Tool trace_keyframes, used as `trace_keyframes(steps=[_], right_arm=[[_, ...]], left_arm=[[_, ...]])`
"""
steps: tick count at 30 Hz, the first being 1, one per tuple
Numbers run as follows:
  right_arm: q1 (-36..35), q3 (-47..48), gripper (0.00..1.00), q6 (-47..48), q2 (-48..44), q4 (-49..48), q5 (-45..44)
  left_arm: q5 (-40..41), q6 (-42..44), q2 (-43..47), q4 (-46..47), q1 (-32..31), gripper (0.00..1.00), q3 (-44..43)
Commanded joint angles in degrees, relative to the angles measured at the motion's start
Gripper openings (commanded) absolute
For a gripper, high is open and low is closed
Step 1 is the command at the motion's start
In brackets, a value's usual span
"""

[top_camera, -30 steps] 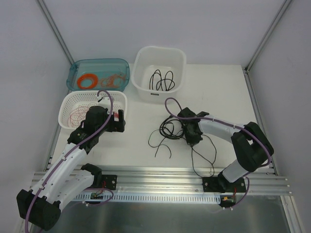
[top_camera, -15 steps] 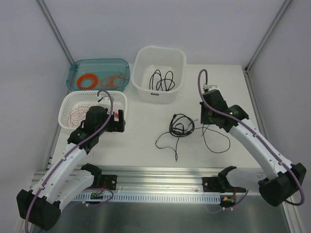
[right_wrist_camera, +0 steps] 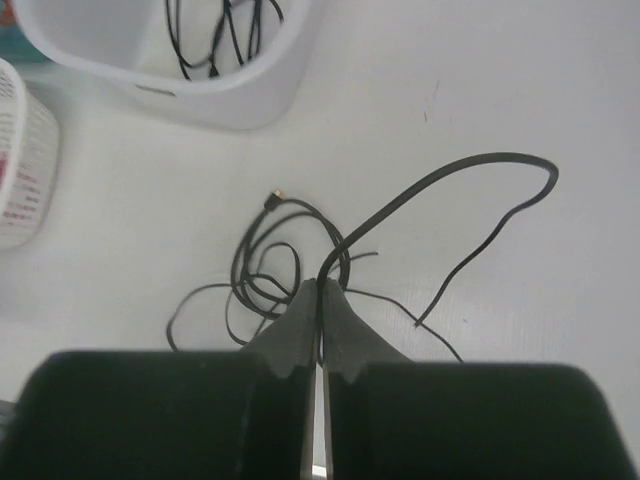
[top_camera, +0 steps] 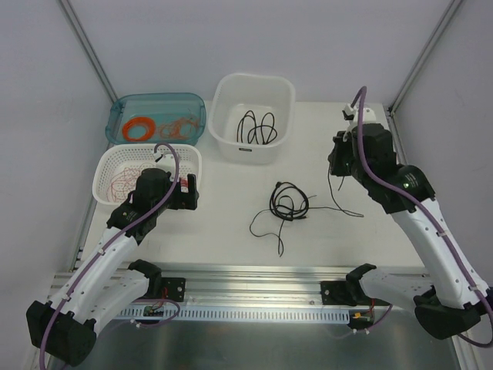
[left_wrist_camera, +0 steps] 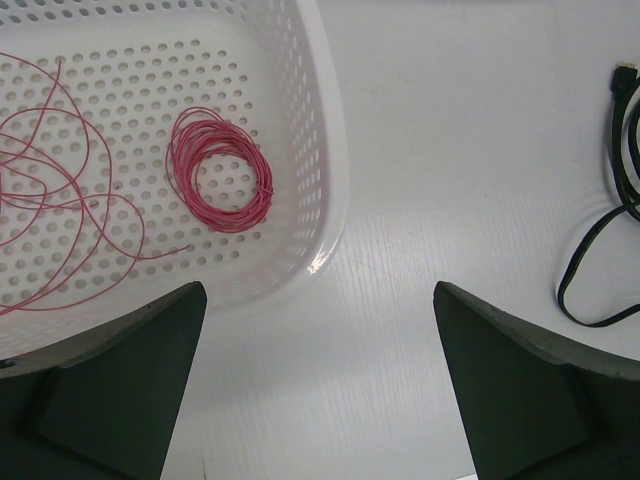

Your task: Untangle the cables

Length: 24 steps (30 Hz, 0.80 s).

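Observation:
A tangle of thin black cables lies in loose loops on the white table at the centre; it also shows in the right wrist view. My right gripper is raised right of the tangle. In the right wrist view the right gripper is shut on one black cable. That cable arcs away from the fingertips and drops back to the table. My left gripper is open and empty over bare table beside the white basket. Part of the black tangle shows at that view's right edge.
A white perforated basket at the left holds loose red wire and a neat pink ring. A teal bin behind it holds orange wire. A white tub at the back centre holds black cables.
My right arm has lifted and swung to the back right, drawing one black cable out of the tangle. The tangle has slid a little to the right. The left arm has not moved.

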State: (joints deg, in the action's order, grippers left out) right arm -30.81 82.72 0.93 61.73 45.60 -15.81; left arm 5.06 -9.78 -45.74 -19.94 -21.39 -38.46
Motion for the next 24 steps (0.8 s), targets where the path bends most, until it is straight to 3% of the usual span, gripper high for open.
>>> trace_keyframes(steps=[1, 7, 12, 24], right_arm=[[3.11, -8.52, 0.01, -0.66, 2.42, 0.37, 0.16], [5.58, -21.52, 0.01, -3.82, 7.6, -6.14, 0.88], [8.22, -25.67, 0.03, -6.81, 15.51, -7.55, -1.59], [14.89, -29.72, 0.3, -11.82, 24.84, -11.24, -0.19]], left_arm=[[0.04, 0.9, 0.47, 1.22, -0.32, 0.99, 0.14], [-0.05, 0.82, 0.73, 1.31, -0.32, 0.99, 0.14], [0.13, 0.82, 1.44, 1.22, -0.23, 0.99, 0.4], [0.04, 0.9, 2.41, 1.31, -0.32, 0.99, 0.49]])
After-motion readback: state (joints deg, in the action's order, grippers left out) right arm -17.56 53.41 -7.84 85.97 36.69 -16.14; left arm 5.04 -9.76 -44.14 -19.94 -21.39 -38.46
